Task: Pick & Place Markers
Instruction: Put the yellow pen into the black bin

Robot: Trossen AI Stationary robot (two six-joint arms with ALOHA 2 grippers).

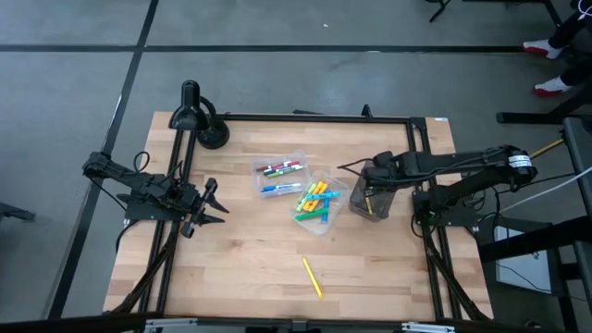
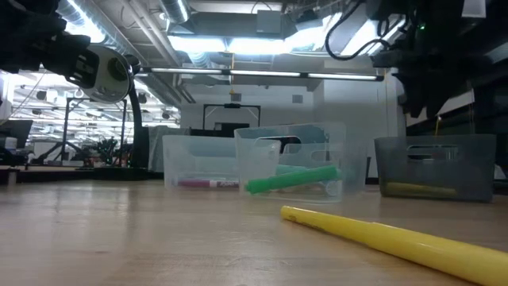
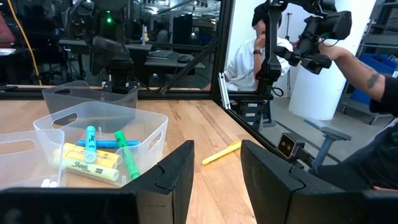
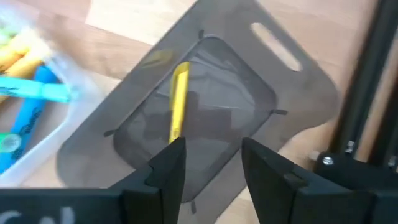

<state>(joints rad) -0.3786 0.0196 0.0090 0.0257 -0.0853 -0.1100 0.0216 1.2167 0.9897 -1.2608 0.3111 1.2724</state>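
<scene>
The left gripper waits over the tabletop's left edge, jaws apart and empty. Markers fill two clear trays mid-table; one yellow marker lies near the front edge. Towards the right edge, the right gripper hangs over the grey bin, jaws apart, a yellow marker in the bin.

Open desk all around lone yellow marker; beyond marker, two clear trays and grey bin block passage, right gripper above bin.
</scene>
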